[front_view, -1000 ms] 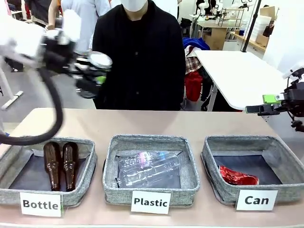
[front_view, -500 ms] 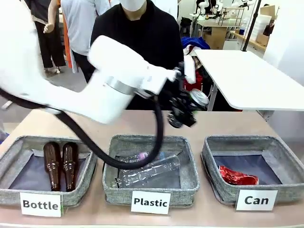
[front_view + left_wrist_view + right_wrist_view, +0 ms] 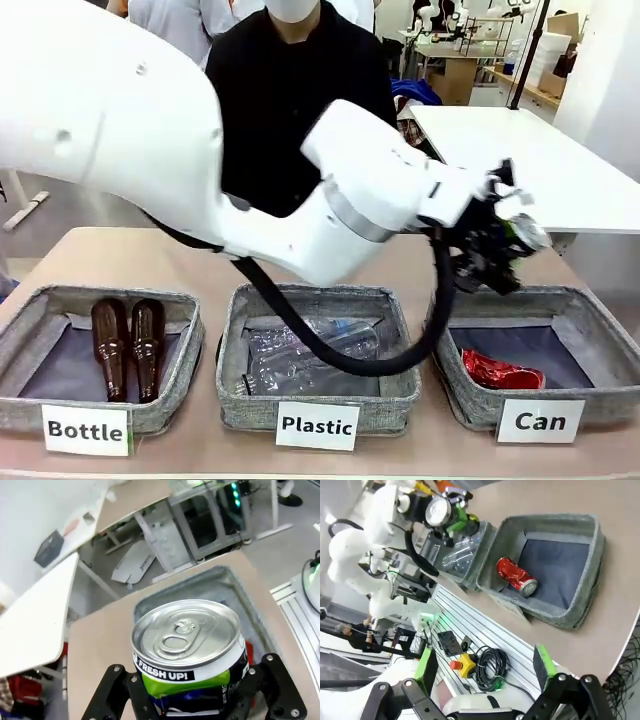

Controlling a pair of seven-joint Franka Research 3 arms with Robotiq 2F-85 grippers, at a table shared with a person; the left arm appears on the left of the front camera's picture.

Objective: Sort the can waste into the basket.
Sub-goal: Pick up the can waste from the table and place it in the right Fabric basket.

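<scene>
Left gripper [image 3: 497, 252]: reaches across from the left side to above the far-left corner of the Can basket [image 3: 600, 315]. It is pinching the dark can [image 3: 189, 652] by its sides. In the left wrist view the can's silver top with pull tab faces the camera, a black band reads "FRESH UP!", and the crushed body below it has a green label. In the front view the can's silver end [image 3: 527, 232] points to the right, clear of the basket rim and above it.

Right gripper [image 3: 485, 672]: fingers spread wide with nothing between them, green pads [image 3: 544, 662] visible. It looks from the side over the worktop [image 3: 570, 505] at the Can basket [image 3: 585, 570] and, farther off, at the left gripper with the can [image 3: 439, 511].

Red can [image 3: 500, 372]: lies on its side on the dark base of the Can basket, toward the front-left part. The right wrist view shows it [image 3: 516, 576] alone on the base, with its silver end visible.

White "Can" card [image 3: 540, 422] stands on the basket's front wall.

Middle basket [image 3: 318, 395], card "Plastic": holds clear plastic bottles [image 3: 310, 355]. Left basket [image 3: 95, 410], card "Bottle": two brown bottles [image 3: 128, 345] lie side by side, touching or nearly so.

A person in black [image 3: 290, 100] stands at the far side of the worktop, behind the left arm.
</scene>
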